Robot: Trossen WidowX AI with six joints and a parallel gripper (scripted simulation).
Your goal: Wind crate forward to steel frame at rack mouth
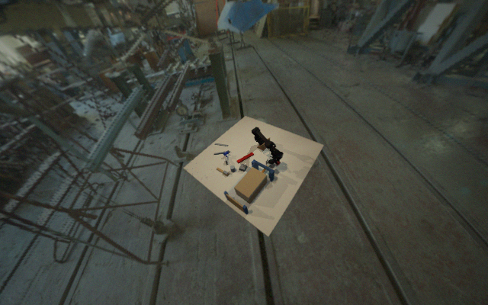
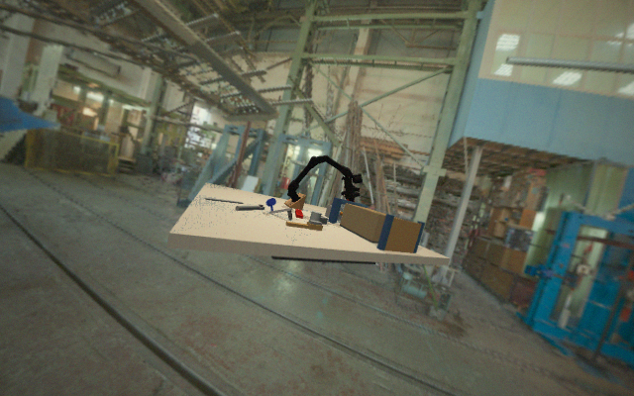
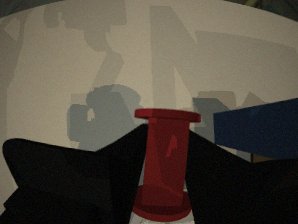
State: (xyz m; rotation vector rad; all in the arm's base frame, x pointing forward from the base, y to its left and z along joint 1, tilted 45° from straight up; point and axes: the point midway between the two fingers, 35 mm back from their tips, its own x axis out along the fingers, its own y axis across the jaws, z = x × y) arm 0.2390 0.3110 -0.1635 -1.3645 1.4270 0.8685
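Note:
My gripper is shut on a red handle with a flange at its top; a grey end shows under it. It hangs just beyond the blue steel frame at the rack's mouth, on the same side as the winch. The brown crate sits flat behind that frame, with a second blue frame at its back. The small grey winch stands on the bench in front of the frame. The strap is too small to see.
Loose tools lie on the cream bench: a red bar, a blue-knobbed tool, a wooden-handled tool, a thin grey rod. A brown wedge sits by the arm's base.

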